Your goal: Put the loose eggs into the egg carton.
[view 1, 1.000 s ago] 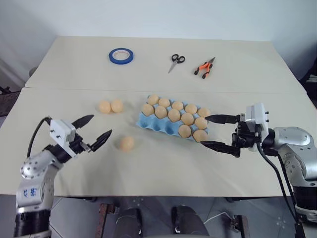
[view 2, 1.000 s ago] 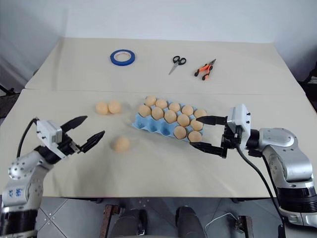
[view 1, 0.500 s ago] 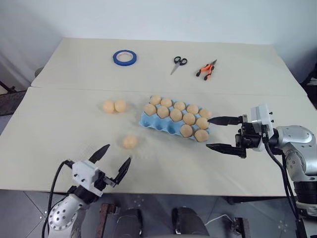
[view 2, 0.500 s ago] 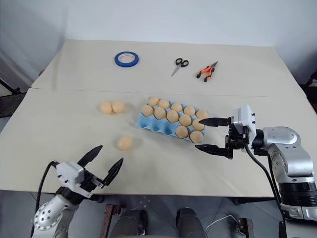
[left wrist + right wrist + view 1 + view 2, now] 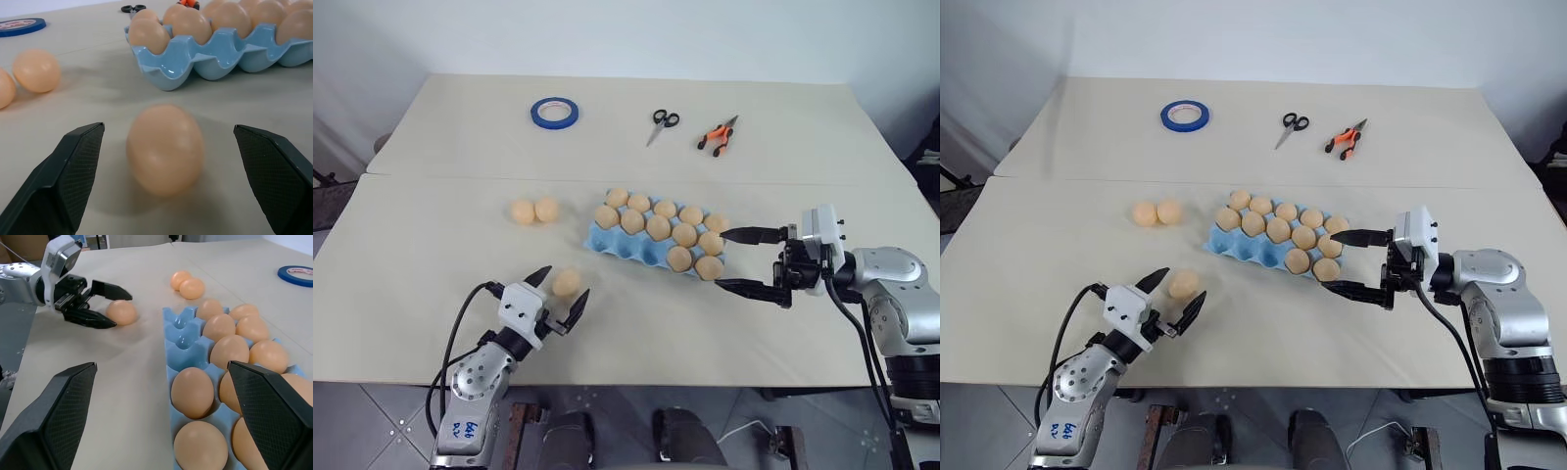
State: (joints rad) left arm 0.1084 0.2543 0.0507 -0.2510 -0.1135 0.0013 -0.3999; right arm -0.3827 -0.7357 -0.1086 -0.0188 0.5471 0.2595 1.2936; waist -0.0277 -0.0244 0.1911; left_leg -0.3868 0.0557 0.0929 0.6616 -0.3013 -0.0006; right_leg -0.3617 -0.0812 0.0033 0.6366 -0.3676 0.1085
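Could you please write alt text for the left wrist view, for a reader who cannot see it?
A loose egg lies on the table between the left gripper's open black fingers. Behind it stands the blue egg carton, eggs in its cups; two more loose eggs lie off to one side.

Lab: off-white table (image 5: 431,323), plain wall.

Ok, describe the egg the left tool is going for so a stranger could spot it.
Find the egg carton mid-table. Left of it, towards the near edge, one loose egg lies between the open fingers of the left tool. The other two loose eggs sit as a pair farther back.
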